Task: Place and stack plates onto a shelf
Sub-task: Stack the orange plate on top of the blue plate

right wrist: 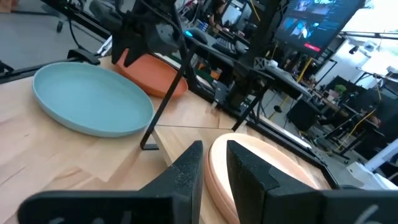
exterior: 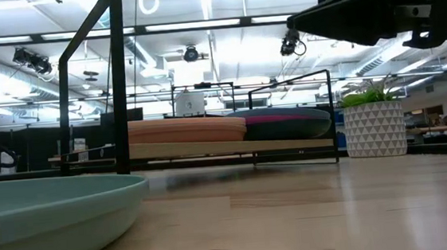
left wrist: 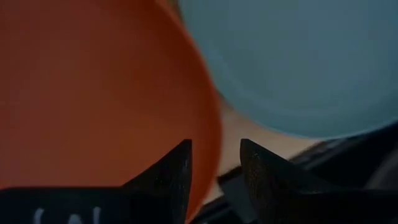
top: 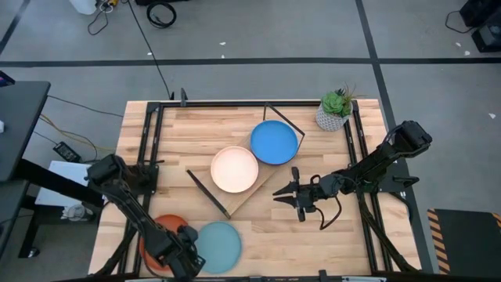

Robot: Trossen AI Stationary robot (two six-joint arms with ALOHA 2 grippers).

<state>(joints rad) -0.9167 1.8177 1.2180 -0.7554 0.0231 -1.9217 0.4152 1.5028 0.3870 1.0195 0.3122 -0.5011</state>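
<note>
Done: two stacks stood on the shelf (top: 249,196), topped by a cream plate (top: 234,169) and a blue plate (top: 274,142).
Left: the orange plate (top: 154,235) and light blue plate (top: 217,244) lay on the bench (top: 344,243), near edge.
Left gripper (left wrist: 215,163): over the orange plate's rim, jaws spread, holding nothing.
Right gripper (top: 285,193): beside the shelf, jaws slightly parted, empty.
Plates: round, shallow, matte.

The right gripper (right wrist: 211,163) hovers nearly closed beside the cream plate (right wrist: 273,177), light blue plate (right wrist: 90,99) beyond.

left claw (top: 182,252) slightly parted at near edge, right claw (top: 286,193) slightly parted mid-table
</note>
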